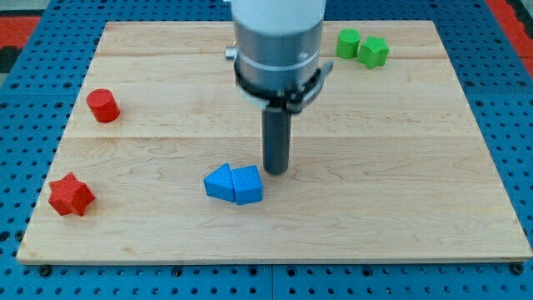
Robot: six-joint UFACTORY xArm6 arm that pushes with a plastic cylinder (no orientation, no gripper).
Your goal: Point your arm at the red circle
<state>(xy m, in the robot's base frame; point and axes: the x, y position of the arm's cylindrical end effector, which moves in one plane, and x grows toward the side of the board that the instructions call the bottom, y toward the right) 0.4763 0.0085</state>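
The red circle block point(103, 106) lies near the board's left edge, in the upper half. My tip point(276, 171) rests on the board near the middle, far to the right of the red circle and a little lower. It stands just to the upper right of two touching blue blocks, a triangle-like one point(219, 182) and a cube-like one point(247, 185). The rod hangs from the silver arm body point(277, 46) at the view's top centre.
A red star block point(70, 195) lies at the lower left of the wooden board point(400, 183). A green round block point(349, 42) and a green angular block point(374, 52) touch at the upper right. Blue pegboard point(516, 125) surrounds the board.
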